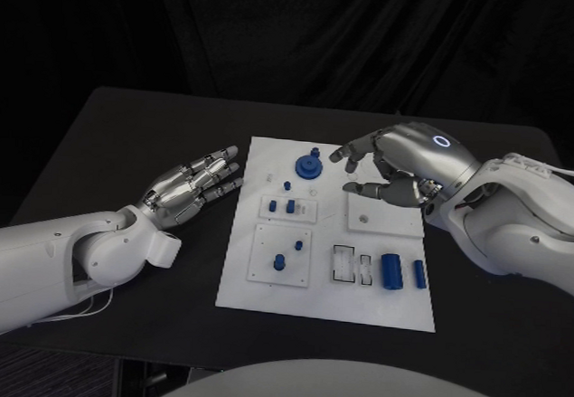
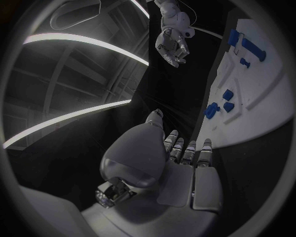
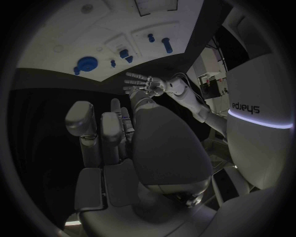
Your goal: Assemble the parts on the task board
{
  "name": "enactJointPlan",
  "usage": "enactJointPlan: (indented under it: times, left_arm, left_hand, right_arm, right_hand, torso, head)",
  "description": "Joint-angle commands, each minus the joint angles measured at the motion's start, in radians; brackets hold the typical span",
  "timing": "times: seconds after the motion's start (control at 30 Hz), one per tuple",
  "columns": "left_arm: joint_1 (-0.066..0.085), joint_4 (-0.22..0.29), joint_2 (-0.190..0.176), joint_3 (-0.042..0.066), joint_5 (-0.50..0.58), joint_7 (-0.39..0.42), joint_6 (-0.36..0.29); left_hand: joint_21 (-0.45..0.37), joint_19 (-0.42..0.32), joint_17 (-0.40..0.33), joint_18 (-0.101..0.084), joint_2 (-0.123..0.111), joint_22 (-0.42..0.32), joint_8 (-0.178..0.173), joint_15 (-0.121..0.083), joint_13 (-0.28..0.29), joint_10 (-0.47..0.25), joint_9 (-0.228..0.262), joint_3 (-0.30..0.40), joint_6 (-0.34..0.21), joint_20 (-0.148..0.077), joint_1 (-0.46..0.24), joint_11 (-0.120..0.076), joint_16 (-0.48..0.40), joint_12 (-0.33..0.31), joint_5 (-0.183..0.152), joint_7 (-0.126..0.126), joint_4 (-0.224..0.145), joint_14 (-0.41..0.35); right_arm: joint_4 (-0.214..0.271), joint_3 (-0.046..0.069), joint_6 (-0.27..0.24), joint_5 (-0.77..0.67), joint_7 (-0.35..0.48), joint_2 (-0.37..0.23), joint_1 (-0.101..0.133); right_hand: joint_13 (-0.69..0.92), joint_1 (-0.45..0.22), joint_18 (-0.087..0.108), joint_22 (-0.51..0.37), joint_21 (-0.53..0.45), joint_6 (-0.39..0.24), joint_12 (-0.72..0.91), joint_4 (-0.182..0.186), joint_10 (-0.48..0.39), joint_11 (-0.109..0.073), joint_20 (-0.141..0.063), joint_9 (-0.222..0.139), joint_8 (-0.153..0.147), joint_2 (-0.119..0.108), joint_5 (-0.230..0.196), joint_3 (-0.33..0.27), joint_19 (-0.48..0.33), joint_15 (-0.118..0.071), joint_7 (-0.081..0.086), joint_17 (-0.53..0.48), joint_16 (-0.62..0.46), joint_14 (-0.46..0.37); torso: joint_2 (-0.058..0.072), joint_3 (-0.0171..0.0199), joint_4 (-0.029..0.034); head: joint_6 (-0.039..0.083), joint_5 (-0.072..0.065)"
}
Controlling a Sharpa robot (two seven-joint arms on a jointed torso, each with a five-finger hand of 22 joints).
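The white task board (image 1: 327, 301) lies in the middle of the black table. A round blue part (image 1: 310, 167) stands near its far edge, small blue parts (image 1: 283, 205) sit in the middle, and a blue cylinder (image 1: 391, 269) lies at the near right. My left hand (image 1: 194, 186) hovers flat just left of the board, fingers spread and holding nothing. My right hand (image 1: 391, 169) hangs over the board's far right corner, fingers loosely bent and apart, nothing visible in them. The right wrist view shows the right hand (image 3: 123, 143) with the round part (image 3: 86, 64) beyond it.
A raised white square block (image 1: 384, 213) sits on the board under my right hand. Bare black table (image 1: 134, 135) surrounds the board on all sides. In the left wrist view the left hand (image 2: 179, 163) lies beside the board (image 2: 259, 108), and the right hand (image 2: 171, 44) is far off.
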Motion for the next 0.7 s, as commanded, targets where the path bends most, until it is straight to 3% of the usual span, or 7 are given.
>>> enactJointPlan:
  times: [0.03, 0.17, 0.2, 0.4, 0.47, 0.53, 0.7]
  left_arm:
    - [-0.001, 0.009, -0.001, 0.001, 0.003, 0.034, -0.019]
    - [-0.001, 0.013, -0.002, 0.001, 0.003, 0.044, -0.026]
    - [-0.001, 0.014, -0.002, 0.001, 0.003, 0.046, -0.027]
    - [-0.001, 0.017, -0.004, 0.001, 0.003, 0.061, -0.030]
    - [-0.001, 0.019, -0.004, 0.001, -0.001, 0.076, -0.033]
    - [-0.001, 0.023, -0.007, 0.001, -0.021, 0.101, -0.041]
    - [-0.001, 0.045, -0.021, 0.001, -0.089, 0.161, -0.075]
  left_hand:
    - [0.001, 0.001, 0.000, 0.000, 0.007, -0.004, 0.008, -0.001, 0.001, 0.005, 0.001, -0.003, 0.010, -0.001, 0.000, 0.006, -0.002, 0.008, 0.004, 0.001, -0.004, -0.001]
    - [-0.001, -0.002, 0.000, -0.001, 0.008, -0.009, 0.010, -0.005, 0.002, 0.007, 0.002, -0.003, 0.015, -0.007, 0.000, 0.008, -0.002, 0.013, 0.005, 0.003, -0.005, -0.002]
    - [-0.001, -0.003, 0.000, -0.002, 0.008, -0.010, 0.011, -0.006, 0.002, 0.007, 0.002, -0.003, 0.015, -0.009, 0.000, 0.009, -0.002, 0.014, 0.005, 0.003, -0.005, -0.002]
    - [-0.001, -0.003, 0.000, -0.003, 0.008, -0.011, 0.012, -0.009, 0.002, 0.009, 0.002, -0.002, 0.020, -0.012, 0.000, 0.011, -0.002, 0.017, 0.007, 0.005, -0.006, -0.002]
    - [-0.002, -0.003, 0.000, -0.003, 0.006, -0.011, 0.015, -0.014, 0.003, 0.011, 0.003, -0.005, 0.028, -0.018, -0.001, 0.013, -0.002, 0.023, 0.006, 0.006, -0.006, -0.002]
    - [0.001, 0.000, 0.000, -0.006, 0.006, -0.006, 0.022, -0.025, 0.005, 0.018, 0.005, -0.010, 0.046, -0.032, -0.007, 0.014, -0.001, 0.036, 0.006, 0.006, 0.003, 0.000]
    - [0.004, 0.005, 0.001, -0.037, 0.003, -0.003, 0.036, -0.059, 0.007, 0.038, 0.007, -0.017, 0.093, -0.098, 0.005, 0.012, 0.001, 0.066, 0.009, 0.002, 0.042, 0.002]
  right_arm:
    - [-0.009, -0.001, 0.021, 0.234, -0.044, -0.030, 0.002]
    - [-0.016, -0.001, 0.010, 0.286, -0.063, -0.074, -0.031]
    - [-0.018, -0.001, 0.002, 0.292, -0.072, -0.085, -0.042]
    - [-0.016, -0.002, 0.017, 0.280, -0.163, -0.139, -0.106]
    - [-0.014, -0.002, 0.048, 0.242, -0.212, -0.151, -0.127]
    - [-0.010, -0.002, 0.083, 0.202, -0.262, -0.160, -0.143]
    - [0.001, -0.002, 0.141, 0.147, -0.350, -0.169, -0.165]
  right_hand:
    - [0.048, 0.018, 0.023, 0.098, -0.052, 0.078, 0.092, -0.001, 0.076, -0.028, -0.009, 0.014, 0.035, 0.003, 0.008, 0.013, -0.023, -0.019, 0.004, -0.062, -0.051, -0.026]
    - [0.221, -0.042, 0.028, 0.084, -0.107, 0.167, 0.340, 0.009, 0.134, -0.063, -0.034, 0.037, 0.088, 0.013, -0.005, -0.006, -0.037, -0.045, -0.021, -0.151, -0.128, -0.046]
    - [0.497, -0.067, 0.021, 0.096, -0.077, 0.179, 0.563, 0.012, 0.225, -0.063, -0.039, 0.042, 0.096, 0.015, -0.024, -0.017, -0.018, -0.049, -0.024, -0.059, -0.057, -0.001]
    - [0.988, -0.147, 0.001, 0.137, 0.042, 0.175, 0.917, 0.013, 0.369, -0.064, -0.040, 0.054, 0.108, 0.014, -0.024, -0.051, 0.033, -0.045, -0.026, 0.179, 0.125, 0.072]
    - [1.307, -0.209, -0.025, 0.173, 0.203, 0.216, 1.087, 0.010, 0.611, -0.067, -0.041, 0.090, 0.161, 0.015, -0.022, -0.070, 0.101, -0.047, -0.040, 0.411, 0.279, 0.165]
    - [1.325, -0.266, -0.039, 0.191, 0.286, 0.227, 1.094, 0.017, 0.626, -0.077, -0.047, 0.130, 0.209, 0.007, -0.028, -0.077, 0.131, -0.053, -0.053, 0.526, 0.345, 0.204]
    - [1.325, -0.454, -0.064, 0.223, 0.428, 0.241, 1.094, 0.020, 0.626, -0.102, -0.072, 0.229, 0.310, -0.017, -0.005, -0.047, 0.183, -0.080, -0.080, 0.526, 0.345, 0.204]
  torso:
    - [0.000, 0.0014, -0.0007]
    - [0.000, -0.0001, 0.0017]
    - [-0.001, -0.0007, 0.0017]
    - [-0.001, -0.0043, -0.0032]
    - [-0.001, -0.0055, -0.0013]
    - [-0.002, -0.0057, -0.0028]
    - [0.000, -0.0065, 0.0023]
  head:
    - [0.000, -0.025]
    - [0.000, -0.044]
    - [0.000, -0.050]
    - [0.000, -0.081]
    - [0.000, -0.095]
    - [0.000, -0.103]
    - [0.000, -0.130]
